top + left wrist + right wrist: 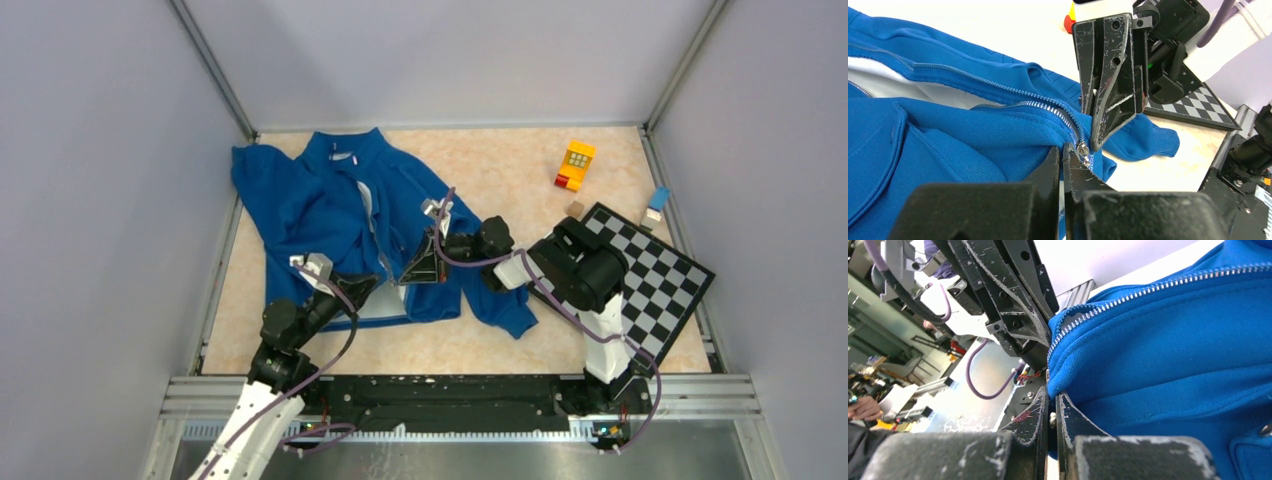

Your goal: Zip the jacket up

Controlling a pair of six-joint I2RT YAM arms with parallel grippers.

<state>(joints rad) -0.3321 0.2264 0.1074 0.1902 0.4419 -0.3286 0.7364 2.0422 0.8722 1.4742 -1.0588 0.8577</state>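
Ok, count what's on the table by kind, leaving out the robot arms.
jacket: 1
checkerboard: 1
small blocks: 4 (yellow-and-red, tan, blue, white)
Total: 6

Seen from above, bare surface lies upper middle, between the jacket at left and a yellow block, and along the lower edge. A checkerboard fills the right. At centre, left fingers and right fingers nearly touch, leaving no passage between.
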